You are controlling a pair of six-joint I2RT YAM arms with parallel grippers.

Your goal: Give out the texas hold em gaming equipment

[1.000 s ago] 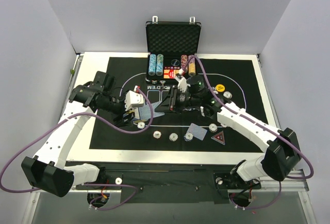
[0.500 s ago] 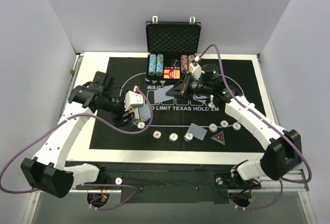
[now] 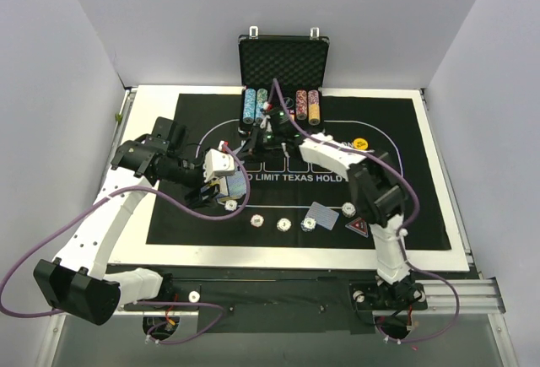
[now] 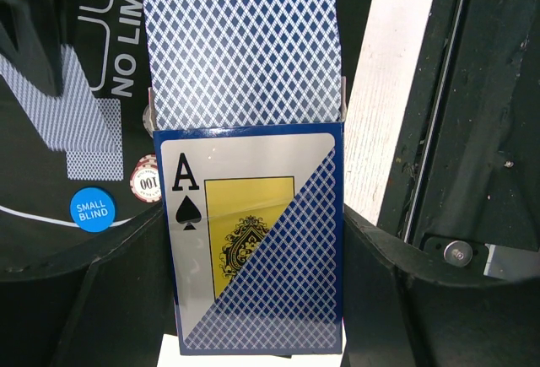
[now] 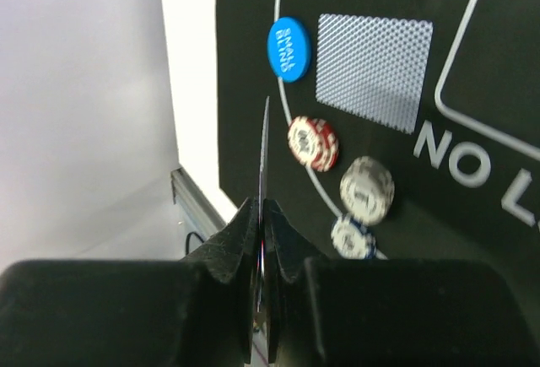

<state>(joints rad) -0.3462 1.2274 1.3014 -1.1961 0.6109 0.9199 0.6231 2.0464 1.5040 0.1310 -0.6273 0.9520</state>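
**Deal under way — one card pinched, deck held out like a dispenser**

The left gripper is clamped on the flanks of the deck box. It holds the box upright over the near-left part of the mat, ace-of-spades panel toward its own camera. A sheaf of blue-backed cards stands proud of the open top. We judge that this is so the other arm can nip off one card at a time.

The right gripper is fully closed on a single card. The card shows edge-on as a thin line rising from between the pads. From above, this arm reaches across to the far-left stretch of the mat, just in front of the open case with its chip columns.

Below the held card we see:
- the blue Small Blind disc
- one face-down card
- three striped chips, near one another but apart

We read this as a seat that has one card and is due another. The pinch at one edge would let the card be laid flat beside the first.

Toward the near right lies another dealt card, with loose chips to its left. The black-red triangular marker sits just beside that card. A yellow disc sits at the far right — we take it for a position marker.
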